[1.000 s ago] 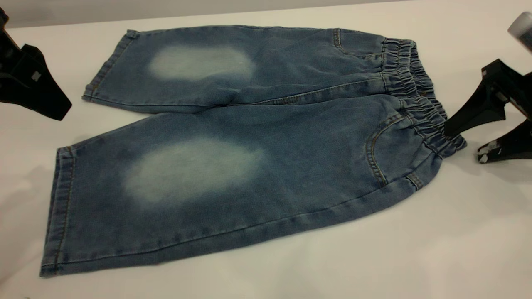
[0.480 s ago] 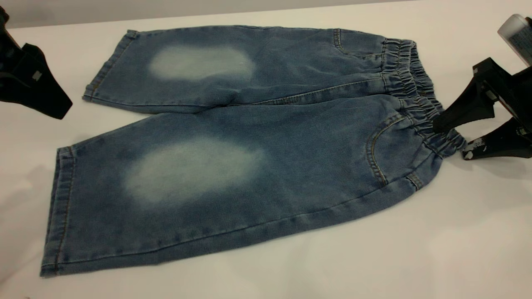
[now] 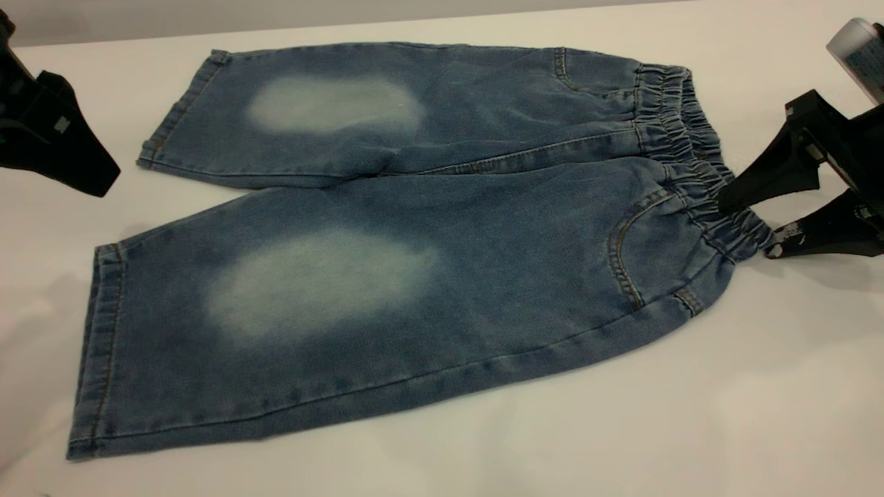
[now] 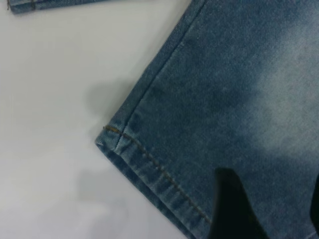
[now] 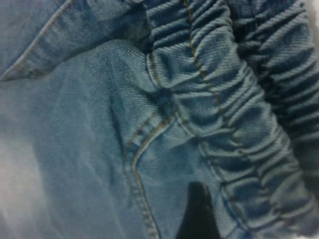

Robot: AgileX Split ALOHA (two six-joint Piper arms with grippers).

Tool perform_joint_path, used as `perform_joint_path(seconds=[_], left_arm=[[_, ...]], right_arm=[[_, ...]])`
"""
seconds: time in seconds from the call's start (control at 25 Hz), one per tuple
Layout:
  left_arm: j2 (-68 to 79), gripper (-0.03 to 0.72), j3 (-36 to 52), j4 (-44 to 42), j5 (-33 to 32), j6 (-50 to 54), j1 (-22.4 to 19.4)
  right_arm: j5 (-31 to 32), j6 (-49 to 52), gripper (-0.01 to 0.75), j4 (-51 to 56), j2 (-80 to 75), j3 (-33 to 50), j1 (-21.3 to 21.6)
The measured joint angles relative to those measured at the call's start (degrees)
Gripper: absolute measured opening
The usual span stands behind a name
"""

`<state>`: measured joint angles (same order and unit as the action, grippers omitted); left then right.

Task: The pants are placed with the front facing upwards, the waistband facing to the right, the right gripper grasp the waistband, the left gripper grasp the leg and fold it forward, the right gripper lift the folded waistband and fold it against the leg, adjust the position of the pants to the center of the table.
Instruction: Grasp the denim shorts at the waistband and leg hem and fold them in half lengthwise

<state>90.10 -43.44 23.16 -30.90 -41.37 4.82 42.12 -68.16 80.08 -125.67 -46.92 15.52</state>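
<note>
The pants [image 3: 387, 235] lie flat on the white table [image 3: 690, 428], front side up, legs spread toward the left of the exterior view and the waistband [image 3: 697, 166] at the right. Each leg shows a pale faded oval, and a curved front pocket [image 3: 628, 255] outlined in tan stitching sits just beside the gathered band on the nearer leg. My right gripper [image 3: 746, 224] is at the near end of the waistband with its two black fingers spread apart: the upper one lies on top of the ruffled denim, and the lower one, its tip scuffed white, rests at table level just beside the waistband's corner, so the band's edge sits between them without being pinched. From my right wrist I see the elastic gathers [image 5: 234, 114] running close past the camera, the pocket seam curving beside them, and one dark finger [image 5: 198, 211] over the cloth. My left gripper [image 3: 76, 162] hangs at the far left, near the hem of the farther leg but apart from it. My left wrist looks down on a leg corner [image 4: 117, 137], its stitched hem flat on the table, with a dark finger [image 4: 232, 209] showing above the denim; whether that gripper's fingers are apart or together I cannot tell.
</note>
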Motion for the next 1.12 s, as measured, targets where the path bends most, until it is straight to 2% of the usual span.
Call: perform_joint_path(seconds=[0.2, 0.44, 0.56, 0.68, 0.88, 1.04, 1.12], left_arm=[[0.0, 0.362, 0.0, 2.45, 0.0, -1.25, 0.0], [0.0, 0.362, -0.05, 2.52, 0.0, -1.8, 1.29], [0.0, 0.362, -0.05, 2.37, -0.26, -3.51, 3.0], [0.0, 0.362, -0.05, 2.37, -0.65, -3.93, 4.04], [0.0, 0.362, 0.38, 2.12, -2.53, -3.87, 4.04], [0.0, 0.362, 3.73, 1.55, -2.54, -3.87, 4.04], [0.0, 0.362, 6.07, 0.31, -2.45, -3.8, 4.61]], right_arm=[[3.73, -0.71, 0.465, 0.38, -2.33, -0.55, 0.0], [3.24, -2.35, 0.461, 2.16, -2.44, -0.57, -0.05], [2.92, -2.35, 0.432, 2.16, -2.44, -0.57, -0.05], [2.05, -2.39, 0.37, 2.16, -2.44, -0.57, -0.05], [0.52, -2.39, 0.213, 2.42, -2.51, -0.57, -0.05], [-0.23, -2.74, 0.078, 3.44, -2.57, -0.57, -0.05], [-0.23, -3.02, 0.039, 3.87, -2.57, -0.57, -0.05]])
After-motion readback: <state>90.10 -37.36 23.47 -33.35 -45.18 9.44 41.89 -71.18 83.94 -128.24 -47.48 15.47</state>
